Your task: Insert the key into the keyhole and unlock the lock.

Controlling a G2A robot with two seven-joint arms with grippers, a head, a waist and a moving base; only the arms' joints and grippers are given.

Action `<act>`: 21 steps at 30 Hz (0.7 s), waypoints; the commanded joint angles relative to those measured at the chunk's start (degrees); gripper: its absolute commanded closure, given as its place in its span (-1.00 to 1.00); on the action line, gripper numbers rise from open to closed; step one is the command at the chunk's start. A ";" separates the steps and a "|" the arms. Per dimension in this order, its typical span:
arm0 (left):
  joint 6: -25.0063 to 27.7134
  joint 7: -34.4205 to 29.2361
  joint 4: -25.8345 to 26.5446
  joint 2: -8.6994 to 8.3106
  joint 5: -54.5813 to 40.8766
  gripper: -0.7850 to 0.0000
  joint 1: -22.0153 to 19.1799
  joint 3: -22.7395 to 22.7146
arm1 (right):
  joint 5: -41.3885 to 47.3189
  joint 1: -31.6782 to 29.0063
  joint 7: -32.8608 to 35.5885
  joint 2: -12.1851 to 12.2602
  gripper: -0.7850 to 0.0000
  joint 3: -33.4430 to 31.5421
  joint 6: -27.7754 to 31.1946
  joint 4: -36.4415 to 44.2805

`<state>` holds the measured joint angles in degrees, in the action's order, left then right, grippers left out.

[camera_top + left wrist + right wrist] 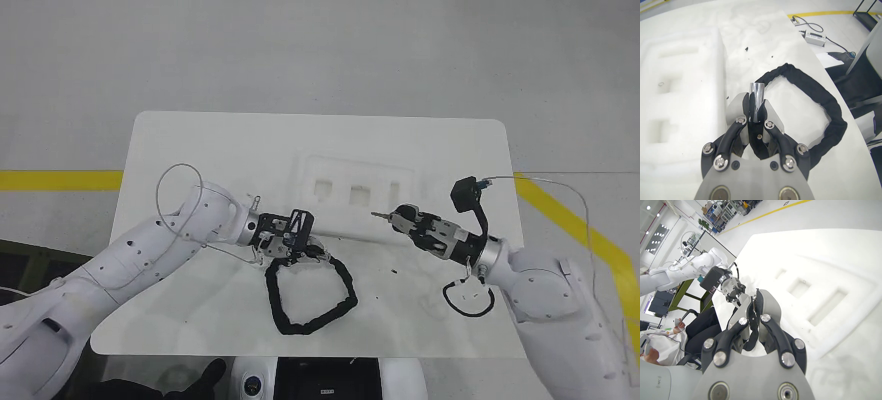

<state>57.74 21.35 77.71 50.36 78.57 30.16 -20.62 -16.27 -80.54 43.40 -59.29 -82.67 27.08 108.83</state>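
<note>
With left gripper clamped shut on the lock at mid-table and right gripper pinched closed on the key off to its right, line the key tip squarely with the keyhole, slide leftward gently, then twist.

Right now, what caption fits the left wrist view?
Left fingers clamp the chrome lock cylinder, its black chain loop on the table.

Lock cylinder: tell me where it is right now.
In the left wrist view, the chrome lock cylinder is clamped in the left pincer, beside the white foam tray, its black chain looping on the table.
</note>
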 commanded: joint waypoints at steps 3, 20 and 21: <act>-0.05 6.43 -1.22 0.17 1.99 1.00 0.56 -1.05 | -0.08 0.55 4.09 0.09 1.00 2.37 -2.03 1.92; -1.92 21.14 -13.72 4.86 5.71 1.00 0.34 -1.26 | -4.14 1.60 4.83 -0.01 1.00 8.14 -10.13 6.46; -1.94 21.56 -14.40 5.19 5.51 1.00 0.39 -1.24 | -4.08 1.59 4.55 -0.03 1.00 8.38 -10.50 6.49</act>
<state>55.86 42.48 64.09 55.25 84.35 30.48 -21.85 -20.44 -78.94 48.20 -59.30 -74.50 16.90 115.30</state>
